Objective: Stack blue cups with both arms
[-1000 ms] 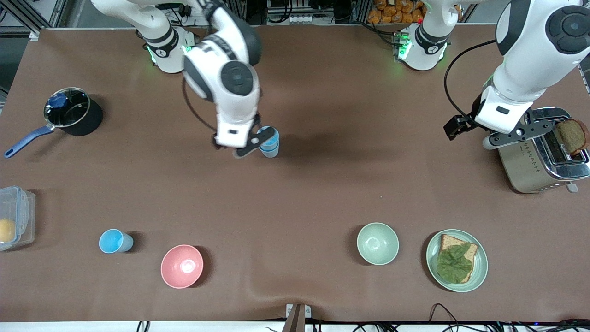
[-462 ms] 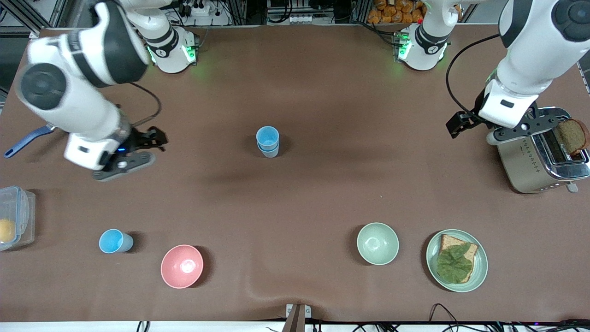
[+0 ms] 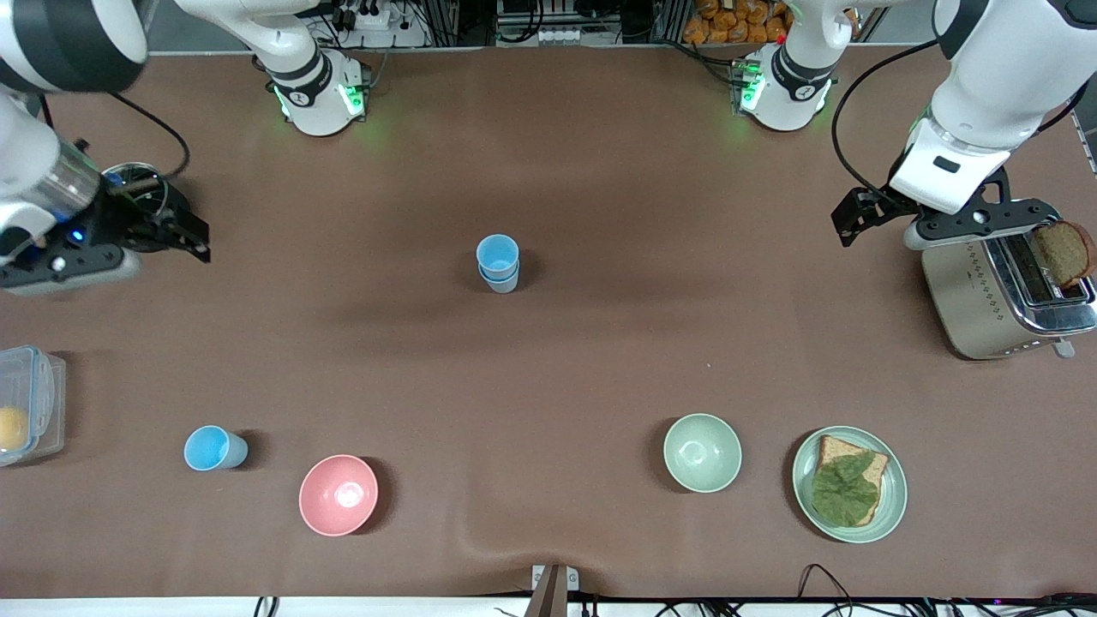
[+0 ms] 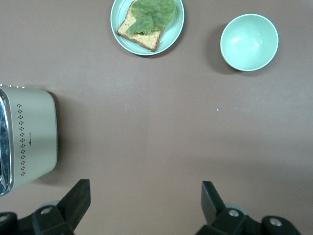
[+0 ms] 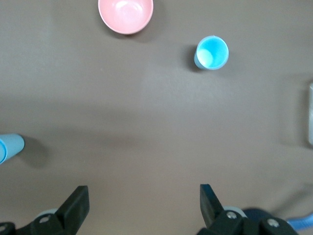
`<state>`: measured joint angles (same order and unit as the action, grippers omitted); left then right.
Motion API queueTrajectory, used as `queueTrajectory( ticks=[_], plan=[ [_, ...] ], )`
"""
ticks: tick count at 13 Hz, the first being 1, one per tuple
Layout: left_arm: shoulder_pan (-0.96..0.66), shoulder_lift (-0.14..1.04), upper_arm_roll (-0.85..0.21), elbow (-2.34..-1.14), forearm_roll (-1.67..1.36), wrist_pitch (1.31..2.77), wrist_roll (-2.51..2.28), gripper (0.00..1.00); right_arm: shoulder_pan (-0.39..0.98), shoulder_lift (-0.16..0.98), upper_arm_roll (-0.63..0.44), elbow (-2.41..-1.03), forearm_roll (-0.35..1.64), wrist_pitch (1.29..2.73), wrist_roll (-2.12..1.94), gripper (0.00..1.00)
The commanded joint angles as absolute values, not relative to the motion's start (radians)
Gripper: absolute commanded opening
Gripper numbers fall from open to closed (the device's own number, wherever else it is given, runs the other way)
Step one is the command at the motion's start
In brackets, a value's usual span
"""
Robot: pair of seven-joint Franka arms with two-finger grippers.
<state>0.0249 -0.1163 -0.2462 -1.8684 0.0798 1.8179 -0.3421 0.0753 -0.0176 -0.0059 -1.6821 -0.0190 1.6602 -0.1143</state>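
Two blue cups stand stacked (image 3: 498, 263) at the middle of the table; the stack's edge also shows in the right wrist view (image 5: 10, 148). A single bright blue cup (image 3: 214, 449) stands upright near the front edge, beside the pink bowl (image 3: 338, 494); it also shows in the right wrist view (image 5: 212, 52). My right gripper (image 3: 64, 264) is open and empty, up over the pot at the right arm's end of the table (image 5: 143, 203). My left gripper (image 3: 977, 224) is open and empty, over the toaster (image 3: 1003, 300), and waits (image 4: 145, 203).
A black pot (image 3: 128, 176) with a blue handle sits under my right gripper. A clear container (image 3: 26, 403) lies nearer the front camera. A pale green bowl (image 3: 702, 452) and a plate with toast and lettuce (image 3: 848, 484) stand toward the left arm's end.
My right gripper has left the cup on the stack and swung away to the right arm's end of the table. My left gripper has shifted slightly over the toaster.
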Motion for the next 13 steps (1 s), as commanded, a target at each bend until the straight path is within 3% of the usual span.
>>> queueTrajectory(
  ticks=[1, 6, 10, 13],
  plan=[
    [0.028, -0.091, -0.253, -1.816, 0.057, 1.809, -0.305, 1.00, 0.035, -0.072, -0.005, -1.700, -0.003, 1.586, -0.118, 1.00],
    [-0.006, -0.054, -0.261, -1.705, 0.042, 1.677, -0.299, 1.00, -0.003, -0.072, -0.005, -1.691, 0.003, 1.533, -0.121, 1.00],
    [0.011, -0.057, -0.249, -1.675, 0.040, 1.638, -0.209, 1.00, -0.009, 0.030, -0.006, -1.510, -0.012, 1.456, -0.153, 1.00],
    [0.015, -0.069, -0.218, -1.639, 0.040, 1.615, -0.206, 1.00, -0.008, 0.029, -0.023, -1.477, -0.040, 1.445, -0.149, 1.00]
  ],
)
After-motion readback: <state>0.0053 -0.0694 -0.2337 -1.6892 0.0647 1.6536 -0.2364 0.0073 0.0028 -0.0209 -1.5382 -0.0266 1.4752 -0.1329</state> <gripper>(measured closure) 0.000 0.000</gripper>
